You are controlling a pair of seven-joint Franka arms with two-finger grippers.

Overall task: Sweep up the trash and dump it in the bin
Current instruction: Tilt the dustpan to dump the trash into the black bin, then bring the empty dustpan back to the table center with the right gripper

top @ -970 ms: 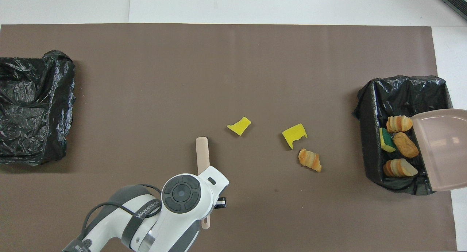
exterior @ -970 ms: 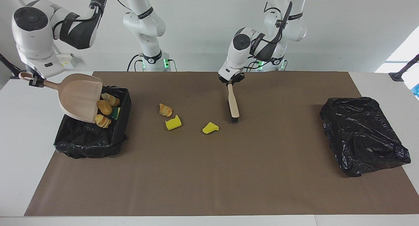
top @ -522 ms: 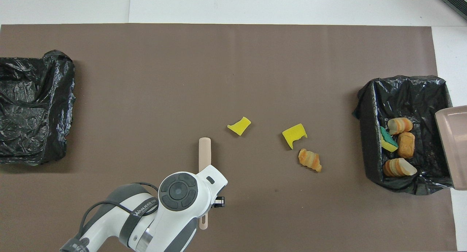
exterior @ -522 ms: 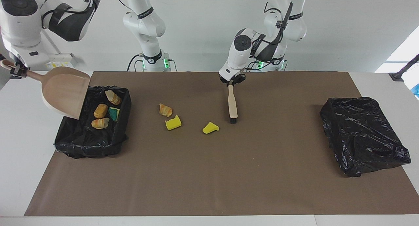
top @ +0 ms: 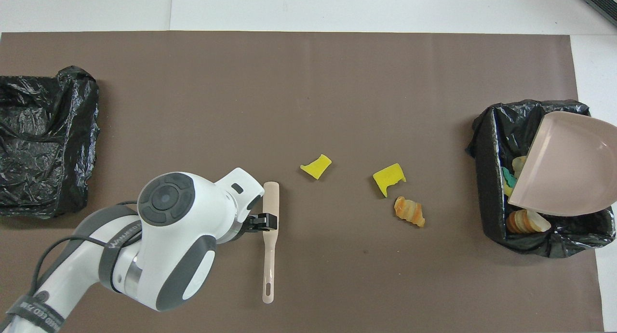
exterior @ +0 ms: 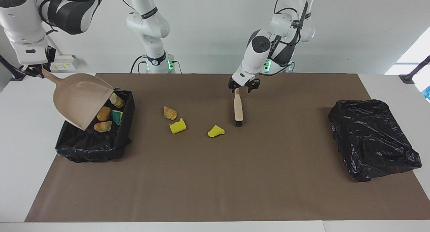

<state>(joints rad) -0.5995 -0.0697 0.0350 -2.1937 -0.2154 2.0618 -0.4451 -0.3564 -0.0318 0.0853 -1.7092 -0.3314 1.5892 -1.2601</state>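
Sweeping task, partly complete. Landmark: the lined bin [exterior: 97, 138] at the right arm's end of the table [exterior: 215, 191], a black-bagged tray.

Inside the bin lie the pieces of trash already dumped: three bread-like pieces [exterior: 103, 113] and one green-and-yellow sponge [exterior: 117, 117]. In the overhead view most of them are hidden under the dustpan.

The beige dustpan [exterior: 80, 99] hangs tilted over the bin, its lip low over the bin's inside and its scoop showing no trash. The right gripper [exterior: 33, 72] holds the dustpan's handle, fingers closed narrowly on it, out past the bin's outer edge and off the brown mat.

Three pieces remain on the table, all on the side of the bin toward the left arm's end: a bread-like piece [exterior: 170, 113] close to the bin, a yellow sponge chunk [exterior: 177, 126] just beside it, and a second yellow sponge chunk [exterior: 216, 131] farther from the bin.

Farther still from the bin lies the brush [exterior: 238, 108], flat on the table. The left gripper [exterior: 243, 86] hangs over the brush's head with fingers spread wide, gripping nothing.

A second black bag [exterior: 373, 138] sits at the table's end away from the bin.

By this reading, roughly half the trash is binned; the three loose pieces need sweeping into the dustpan and dumping.
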